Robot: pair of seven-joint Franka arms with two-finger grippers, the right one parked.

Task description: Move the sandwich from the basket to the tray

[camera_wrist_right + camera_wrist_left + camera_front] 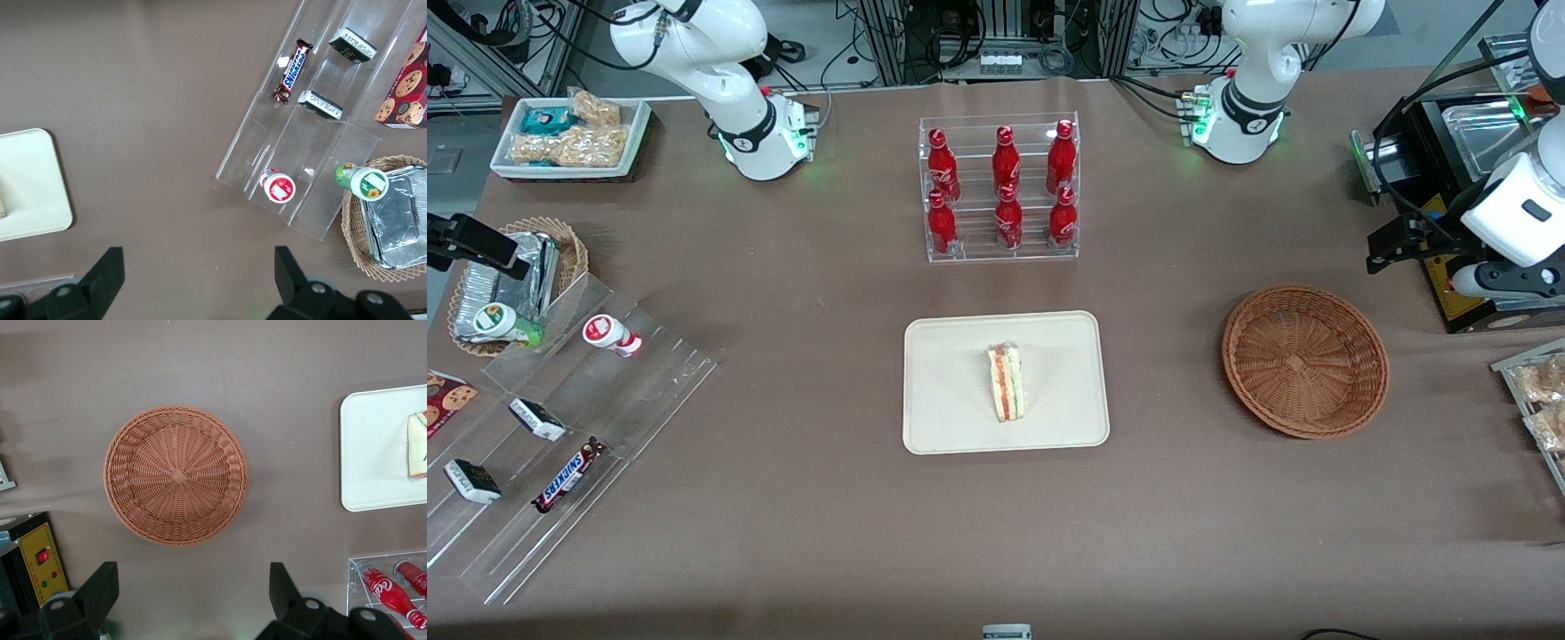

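Observation:
The sandwich (1007, 383), a white bread wedge with red, orange and green layers, lies on the cream tray (943, 418) at the table's middle. The tray (373, 453) and the sandwich's edge (418, 445) also show in the left wrist view. The reddish-brown wicker basket (1305, 360) sits beside the tray toward the working arm's end, and its bowl (176, 475) holds nothing. My left gripper (1387, 249) hangs high over the table, farther from the front camera than the basket. Its fingers (100, 583) stand wide apart, so the gripper (192, 581) is open with nothing between them.
A clear rack of red bottles (1000, 191) stands farther back than the tray. A black box with a yellow panel (1449, 276) sits close beside my gripper. Snack packets (1538, 391) lie at the working arm's table edge. A clear stepped shelf of snacks (560, 427) is toward the parked arm's end.

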